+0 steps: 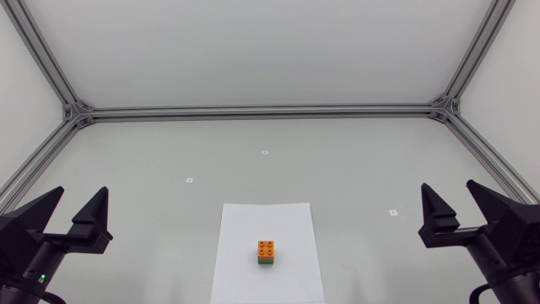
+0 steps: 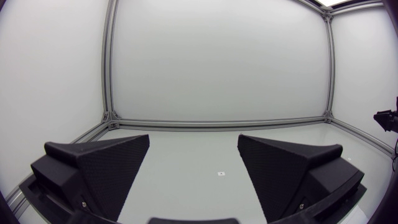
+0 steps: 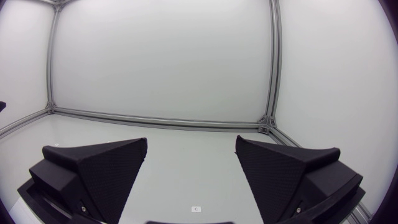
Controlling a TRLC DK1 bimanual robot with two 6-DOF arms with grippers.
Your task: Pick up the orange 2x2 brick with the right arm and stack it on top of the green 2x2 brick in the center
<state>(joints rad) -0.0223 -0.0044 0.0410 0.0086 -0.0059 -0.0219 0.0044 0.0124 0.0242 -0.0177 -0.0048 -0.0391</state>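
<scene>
A pale grey counter (image 1: 337, 160) is carrying a white sheet (image 1: 253, 224) toward 6 o'clock. On it the orange brick (image 1: 267, 247) is sitting atop the green brick (image 1: 266, 261), well apart at 8 o'clock from the right hand (image 1: 449, 187), which is gaping wide and gripping nothing, as is the left hand (image 1: 81, 192).
</scene>
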